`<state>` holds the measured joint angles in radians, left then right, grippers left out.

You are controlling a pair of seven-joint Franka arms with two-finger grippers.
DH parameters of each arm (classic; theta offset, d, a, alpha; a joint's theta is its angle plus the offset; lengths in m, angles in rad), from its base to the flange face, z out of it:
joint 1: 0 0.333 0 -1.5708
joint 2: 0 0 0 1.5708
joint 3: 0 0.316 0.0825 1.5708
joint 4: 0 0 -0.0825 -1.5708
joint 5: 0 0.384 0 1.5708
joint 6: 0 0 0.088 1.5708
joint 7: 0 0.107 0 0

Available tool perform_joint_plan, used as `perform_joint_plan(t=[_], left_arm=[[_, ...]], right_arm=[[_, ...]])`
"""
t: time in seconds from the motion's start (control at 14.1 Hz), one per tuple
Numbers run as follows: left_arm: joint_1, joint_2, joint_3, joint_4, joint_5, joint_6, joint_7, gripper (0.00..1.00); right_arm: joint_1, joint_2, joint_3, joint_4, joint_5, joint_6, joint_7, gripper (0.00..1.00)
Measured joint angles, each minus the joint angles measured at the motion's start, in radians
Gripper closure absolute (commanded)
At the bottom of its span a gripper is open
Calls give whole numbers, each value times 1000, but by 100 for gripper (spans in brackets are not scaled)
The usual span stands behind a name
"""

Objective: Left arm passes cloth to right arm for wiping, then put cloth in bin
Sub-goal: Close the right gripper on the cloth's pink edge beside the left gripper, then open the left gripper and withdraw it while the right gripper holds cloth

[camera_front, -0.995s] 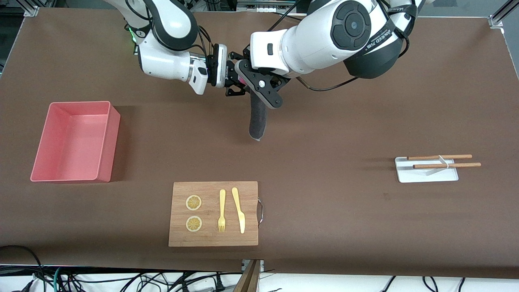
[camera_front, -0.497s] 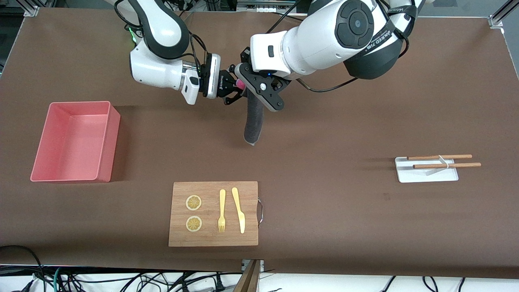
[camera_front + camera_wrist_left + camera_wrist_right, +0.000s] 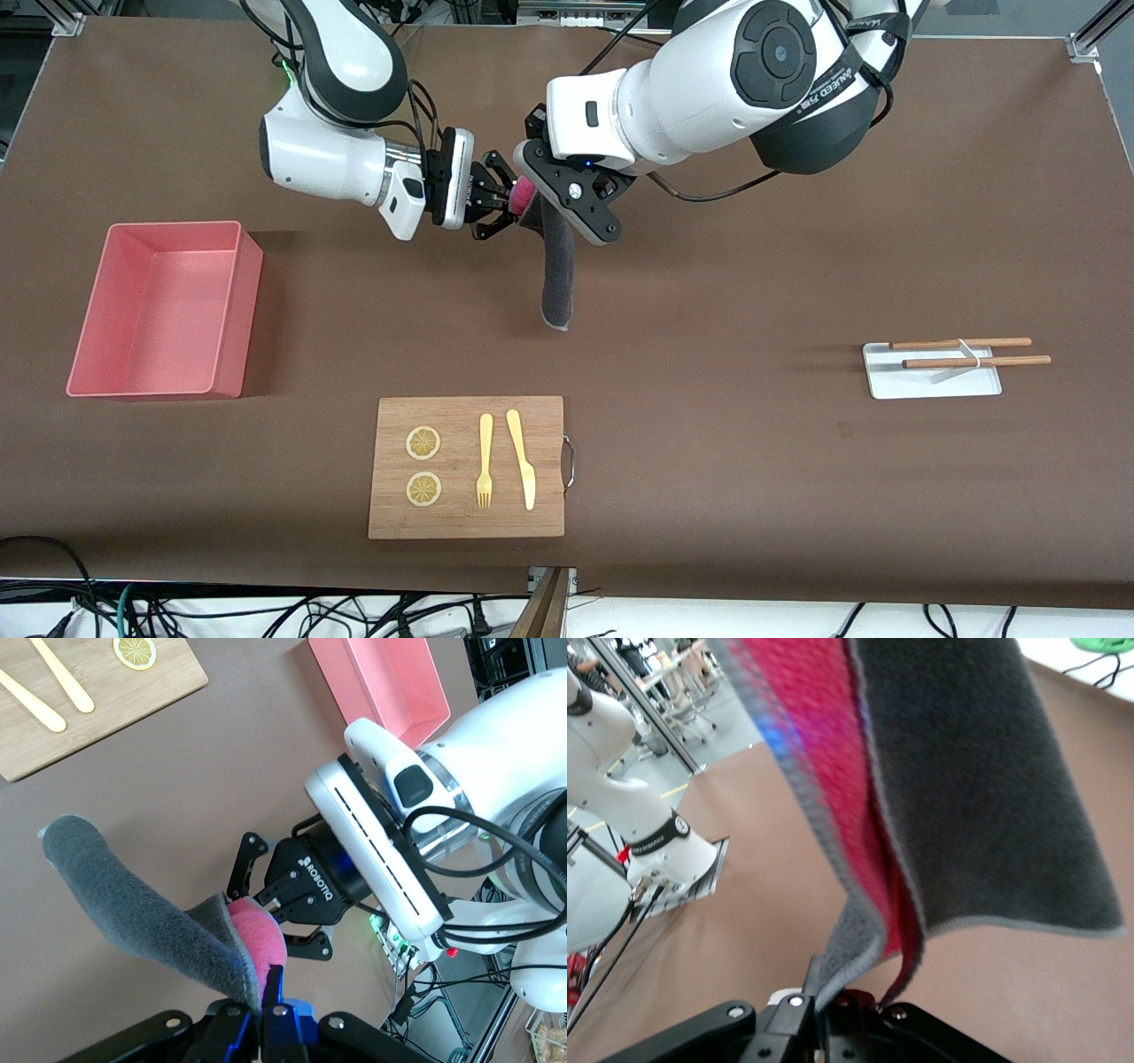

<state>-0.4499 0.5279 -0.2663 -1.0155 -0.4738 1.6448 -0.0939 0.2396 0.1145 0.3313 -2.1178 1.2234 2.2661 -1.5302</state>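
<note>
The cloth (image 3: 556, 275), dark grey with a magenta-red face, hangs in the air over the middle of the table. My left gripper (image 3: 538, 207) is shut on its upper edge; in the left wrist view its blue fingers (image 3: 270, 997) pinch the cloth (image 3: 133, 895). My right gripper (image 3: 503, 200) is shut on the magenta corner just beside it; it also shows in the left wrist view (image 3: 266, 917). In the right wrist view the cloth (image 3: 966, 797) rises from my right gripper (image 3: 833, 997). The salmon-pink bin (image 3: 235, 301) stands open at the right arm's end of the table.
A wooden cutting board (image 3: 465, 523) with two lemon slices, a yellow fork and a yellow knife lies near the front camera. A white tray (image 3: 895, 383) with wooden chopsticks sits toward the left arm's end. The bin's wall (image 3: 350, 687) shows in the left wrist view.
My right gripper has moved toward the bin's end of the table, drawing the magenta corner of the cloth with it. The left gripper has stayed put, and the hanging cloth has swung slightly.
</note>
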Motion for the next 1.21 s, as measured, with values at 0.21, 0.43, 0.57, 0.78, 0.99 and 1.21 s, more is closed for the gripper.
perform_joint_plan(t=[0.21,0.43,0.57,0.78,0.99,1.21], left_arm=[[0,0,0,0,0,0,0,100],[0,0,0,0,0,0,0,100],[0,0,0,0,0,0,0,100],[0,0,0,0,0,1,-1,0],[1,0,0,0,0,2,-1,0],[5,-3,1,0,0,2,-2,0]], right_arm=[[-32,2,-7,23,-136,-62,53,100],[-43,14,-37,58,-201,-124,80,100],[-45,24,-52,75,-233,-151,96,100],[-45,32,-67,108,-293,-202,154,100],[-45,36,-85,126,-316,-239,170,100],[-46,39,-93,126,-327,-251,171,100]])
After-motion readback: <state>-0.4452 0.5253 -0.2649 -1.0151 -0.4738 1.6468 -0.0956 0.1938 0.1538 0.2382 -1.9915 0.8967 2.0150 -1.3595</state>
